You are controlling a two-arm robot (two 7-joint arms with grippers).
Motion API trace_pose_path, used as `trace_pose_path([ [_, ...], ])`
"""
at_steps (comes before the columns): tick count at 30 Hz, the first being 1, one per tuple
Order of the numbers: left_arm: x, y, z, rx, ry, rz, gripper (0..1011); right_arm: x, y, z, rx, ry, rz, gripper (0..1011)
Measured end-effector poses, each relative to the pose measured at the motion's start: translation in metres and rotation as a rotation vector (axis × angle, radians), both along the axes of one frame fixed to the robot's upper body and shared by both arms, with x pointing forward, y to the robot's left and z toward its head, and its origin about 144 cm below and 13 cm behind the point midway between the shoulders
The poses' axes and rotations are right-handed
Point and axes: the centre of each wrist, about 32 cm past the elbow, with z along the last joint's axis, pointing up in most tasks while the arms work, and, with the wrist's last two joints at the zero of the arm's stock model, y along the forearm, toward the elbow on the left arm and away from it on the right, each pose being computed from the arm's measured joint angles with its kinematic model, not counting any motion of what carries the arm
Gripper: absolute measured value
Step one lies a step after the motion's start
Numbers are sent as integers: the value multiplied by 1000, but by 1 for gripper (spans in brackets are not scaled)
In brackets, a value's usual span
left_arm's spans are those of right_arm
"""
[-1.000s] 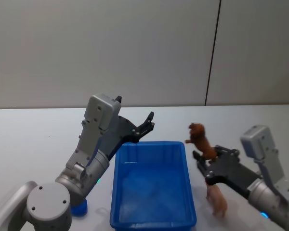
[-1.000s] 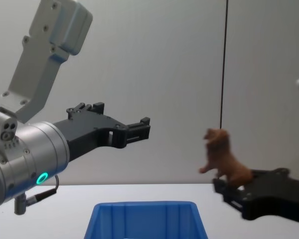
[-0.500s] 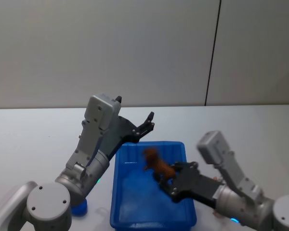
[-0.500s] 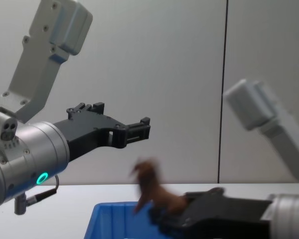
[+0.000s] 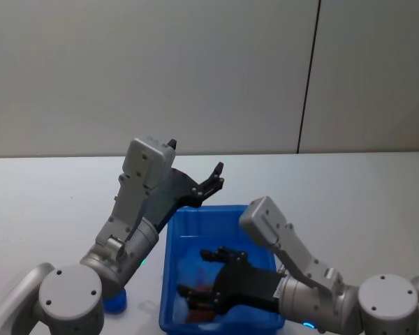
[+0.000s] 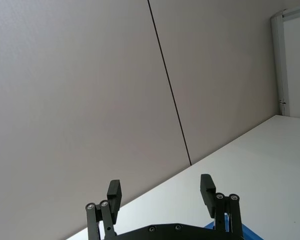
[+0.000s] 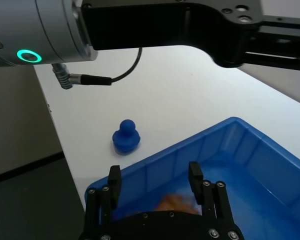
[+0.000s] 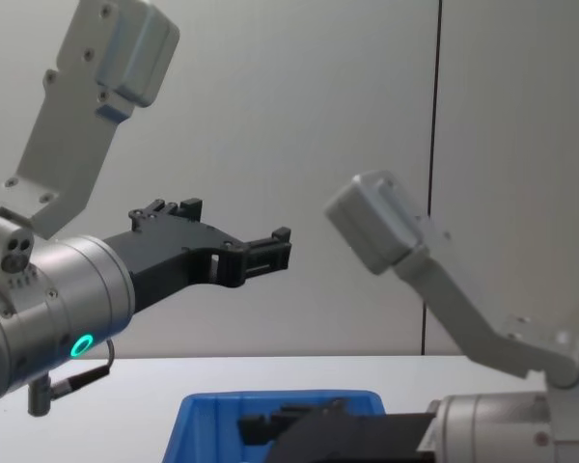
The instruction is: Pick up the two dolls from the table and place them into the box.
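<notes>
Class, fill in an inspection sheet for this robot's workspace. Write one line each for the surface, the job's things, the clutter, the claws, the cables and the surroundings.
Surface: plain white table.
Job's things: the blue box stands on the table; a blurred orange-brown doll lies inside it.
Clutter: a small blue knob-shaped piece sits on the table left of the box.
Claws: the right claw is open, low inside the box over the doll. The left claw is open, raised near the box's far left corner and holding nothing.
Cables: a dark cable with a metal plug hangs from the left arm.
Surroundings: grey wall panels with a dark vertical seam.
</notes>
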Motion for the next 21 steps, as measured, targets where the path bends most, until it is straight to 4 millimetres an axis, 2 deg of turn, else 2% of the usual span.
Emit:
trace_pose_path([
  [5,0,0,0,0,0,0,1001,1,4,1,-5,11,21,930],
  [9,0,0,0,0,0,0,1001,2,2,1,-7,8,19,1001],
  [15,0,0,0,0,0,0,1001,1,-10,4,-1,-20,-14,1001],
  [21,0,0,0,0,0,0,1001,-4,-34,10,16,-74,-88,1001],
])
